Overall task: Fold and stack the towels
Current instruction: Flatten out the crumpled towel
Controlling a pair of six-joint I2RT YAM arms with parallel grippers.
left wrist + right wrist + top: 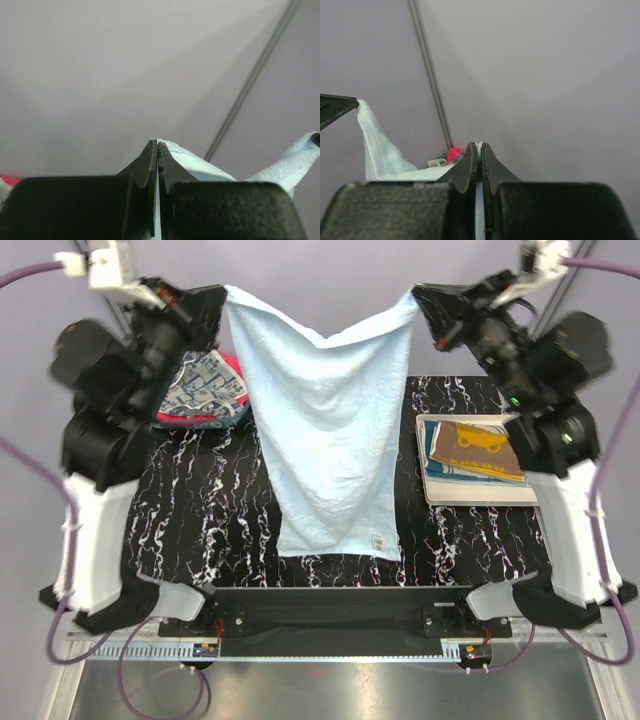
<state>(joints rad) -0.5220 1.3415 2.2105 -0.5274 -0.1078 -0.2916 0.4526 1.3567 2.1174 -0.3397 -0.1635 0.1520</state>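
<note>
A light blue towel hangs spread between both arms, high over the black marbled table. My left gripper is shut on its top left corner, my right gripper shut on its top right corner. The top edge sags into a V in the middle, and the lower edge reaches near the table's front. In the left wrist view the towel runs off to the right from the shut left gripper. In the right wrist view the cloth stretches left from the shut right gripper.
A heap of unfolded towels, red and white with dark blue print, lies at the back left. At the right a cream tray holds folded towels, a mustard-brown one on top. The arms' bases stand at the near edge.
</note>
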